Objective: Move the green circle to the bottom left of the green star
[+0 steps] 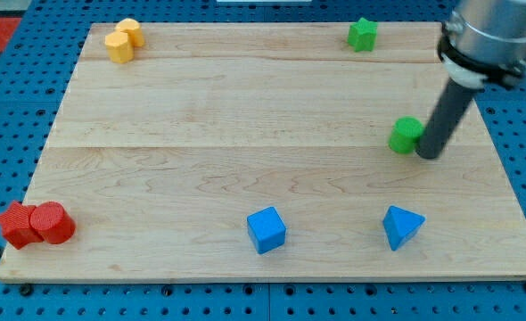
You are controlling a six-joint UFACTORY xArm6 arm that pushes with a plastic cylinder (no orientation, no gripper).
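Observation:
The green circle (405,135) lies on the wooden board (245,134) at the view's right, about mid-height. The green star (362,34) sits near the view's top edge, up and a little left of the circle. My tip (429,154) stands right against the green circle's right side, at its lower right. The dark rod rises from there toward the view's top right corner.
A yellow pair of blocks (123,40) sits at the top left. Two red blocks (35,224) sit at the bottom left corner. A blue cube (266,230) and a blue triangle (401,226) lie near the bottom edge.

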